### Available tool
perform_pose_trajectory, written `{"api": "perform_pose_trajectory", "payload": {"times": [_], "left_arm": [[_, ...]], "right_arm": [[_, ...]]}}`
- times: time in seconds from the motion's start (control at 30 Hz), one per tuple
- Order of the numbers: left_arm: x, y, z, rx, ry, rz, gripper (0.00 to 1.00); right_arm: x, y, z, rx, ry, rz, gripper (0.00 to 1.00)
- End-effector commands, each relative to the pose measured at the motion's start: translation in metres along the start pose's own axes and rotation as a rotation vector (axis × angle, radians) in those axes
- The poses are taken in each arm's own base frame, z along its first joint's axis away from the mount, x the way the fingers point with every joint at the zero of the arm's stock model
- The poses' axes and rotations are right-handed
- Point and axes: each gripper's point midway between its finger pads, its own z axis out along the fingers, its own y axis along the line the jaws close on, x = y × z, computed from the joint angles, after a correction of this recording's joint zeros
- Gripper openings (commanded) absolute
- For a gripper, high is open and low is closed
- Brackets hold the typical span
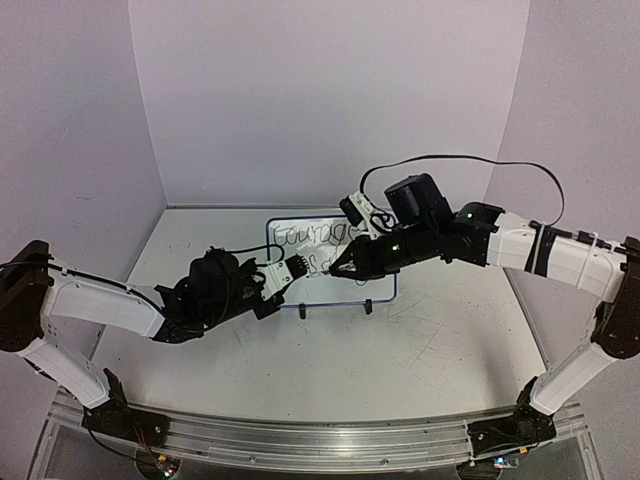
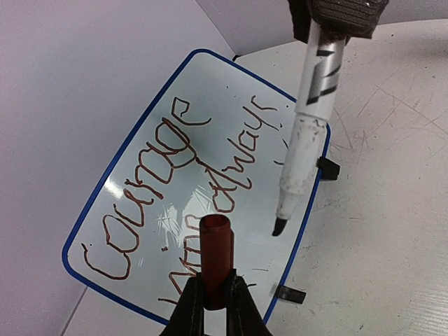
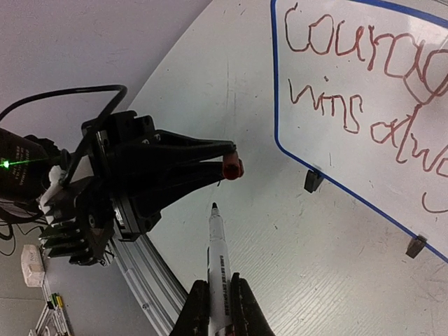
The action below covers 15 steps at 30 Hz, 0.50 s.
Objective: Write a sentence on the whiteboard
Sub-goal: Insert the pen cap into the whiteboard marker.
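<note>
Three-word sentence (image 2: 187, 173), overhead perhaps half-hidden.

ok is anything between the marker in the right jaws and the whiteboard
Nothing visible: bare table lies between the marker and the whiteboard. The red cap in the left jaws sits off to the side.

Whiteboard (image 2: 217, 91) bearing a red handwritten sentence (image 2: 150, 182).
Left gripper (image 2: 215, 294) pinches red cap (image 2: 216, 255) at 6 o'clock; uncapped marker (image 2: 308, 133) at 1 o'clock.
</note>
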Motion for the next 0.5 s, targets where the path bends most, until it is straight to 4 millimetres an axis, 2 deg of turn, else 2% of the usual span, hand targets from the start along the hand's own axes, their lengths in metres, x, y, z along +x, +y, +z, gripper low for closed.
{"api": "perform_pose_trajectory", "payload": {"times": [0.0,0.23,0.47], "left_arm": [[-0.0204,0.0144,0.0009,-0.058,-0.053,0.041,0.0],[-0.0203,0.0119,0.0027,-0.055,-0.049,0.055,0.0],[-0.0206,0.0098,0.003,-0.053,-0.048,0.06,0.0]], "right_arm": [[-0.0221,0.0084,-0.0102,0.018,-0.064,-0.002,0.0],[-0.0269,0.0094,-0.0115,0.025,-0.078,-0.007,0.0],[-0.0279,0.0063,-0.0035,0.033,-0.068,-0.009,0.0]]}}
